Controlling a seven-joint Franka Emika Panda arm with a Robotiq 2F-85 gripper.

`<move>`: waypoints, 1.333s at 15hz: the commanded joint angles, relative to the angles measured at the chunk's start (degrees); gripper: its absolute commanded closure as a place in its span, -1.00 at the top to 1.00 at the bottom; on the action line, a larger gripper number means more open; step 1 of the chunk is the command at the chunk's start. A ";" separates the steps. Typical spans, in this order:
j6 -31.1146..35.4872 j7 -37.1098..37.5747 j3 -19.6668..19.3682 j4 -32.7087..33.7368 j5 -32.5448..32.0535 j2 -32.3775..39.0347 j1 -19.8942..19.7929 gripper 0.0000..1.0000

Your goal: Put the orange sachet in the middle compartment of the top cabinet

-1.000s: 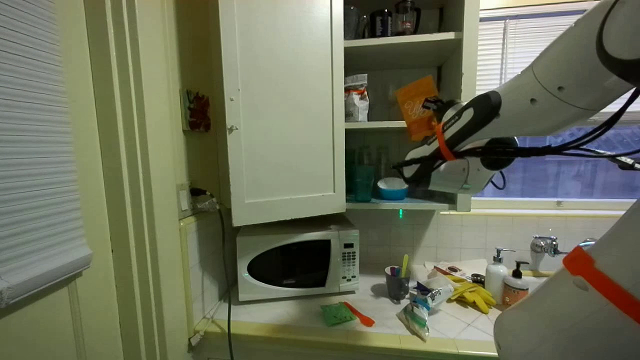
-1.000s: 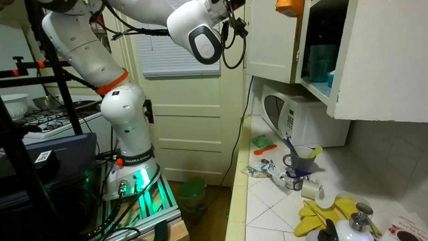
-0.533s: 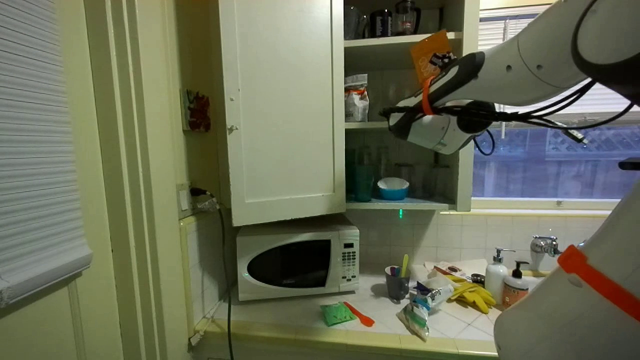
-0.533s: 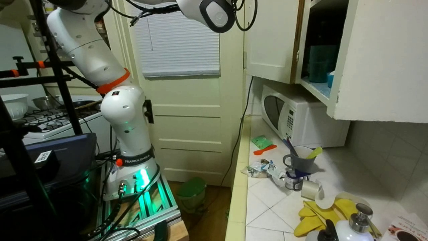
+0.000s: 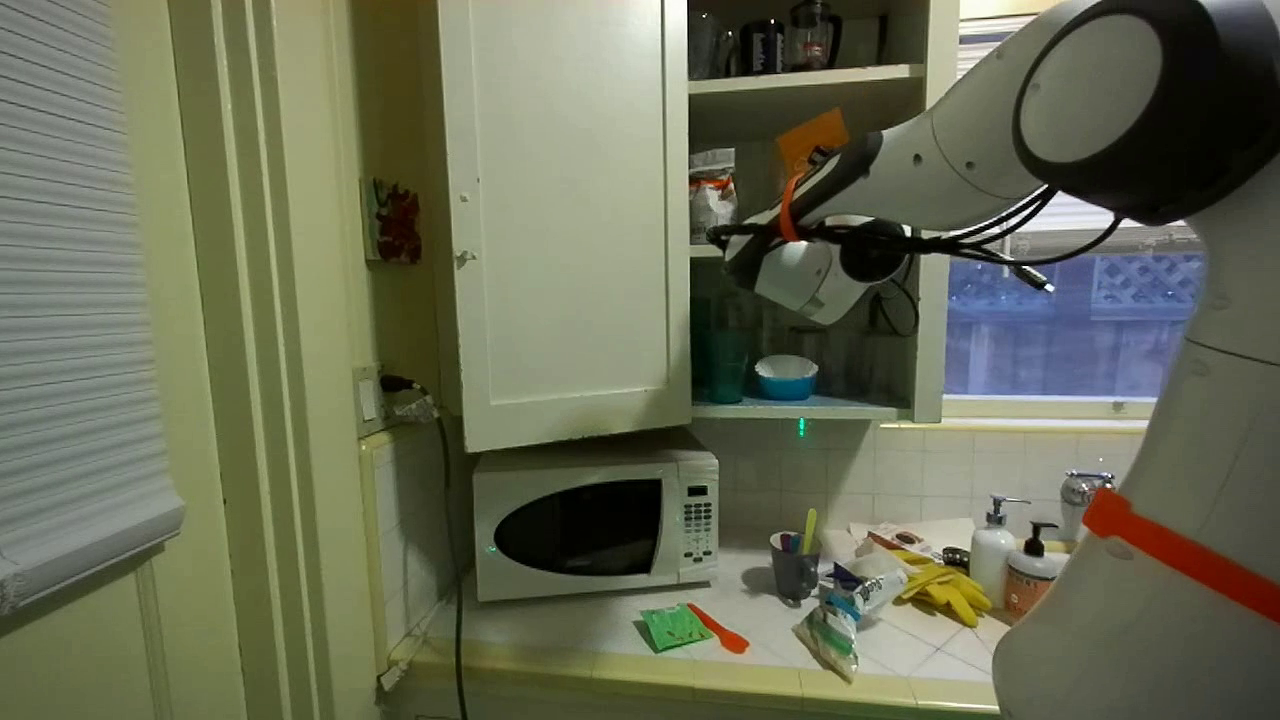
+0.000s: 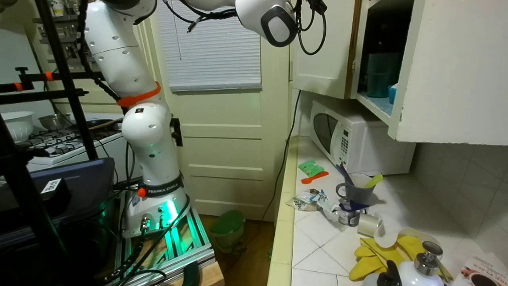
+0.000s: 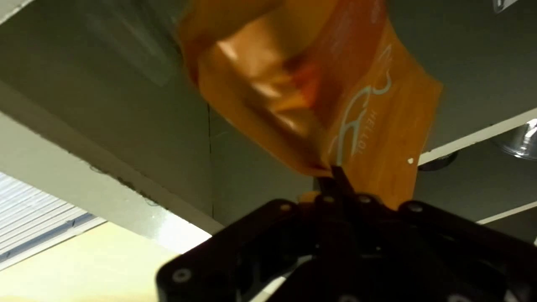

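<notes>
In an exterior view, the orange sachet (image 5: 812,138) is up at the height of the middle compartment (image 5: 758,165) of the top cabinet (image 5: 930,360). It pokes up behind the robot arm (image 5: 900,180), right of the white bag (image 5: 713,190) and lower than the upper shelf board (image 5: 805,80). How far in it is, one cannot tell.

In an exterior view, the cabinet door (image 6: 323,51) hangs wide, and the sachet does not show.

In the wrist view, the gripper (image 7: 333,172) is pinching the sachet, which is crumpled where it is squeezed.

The job now seems to be bringing it in. Going slowly would help, with its top under the upper board and clear of the bag. The arm hides part of the lower shelf board (image 5: 705,251), so it might bump that. Let go only well past the front edge; something so soft could slide out.
</notes>
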 commanded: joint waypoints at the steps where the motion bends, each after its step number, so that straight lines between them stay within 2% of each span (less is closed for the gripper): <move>1: -0.14 1.52 -0.85 5.42 2.21 3.13 1.39 -1.00; 5: -3.44 3.77 -0.95 8.27 4.04 5.18 2.13 -1.00; 13: -10.47 14.91 -2.08 10.61 4.09 6.42 2.75 -1.00; 20: -13.39 21.18 -3.13 13.90 -1.87 10.59 2.50 -1.00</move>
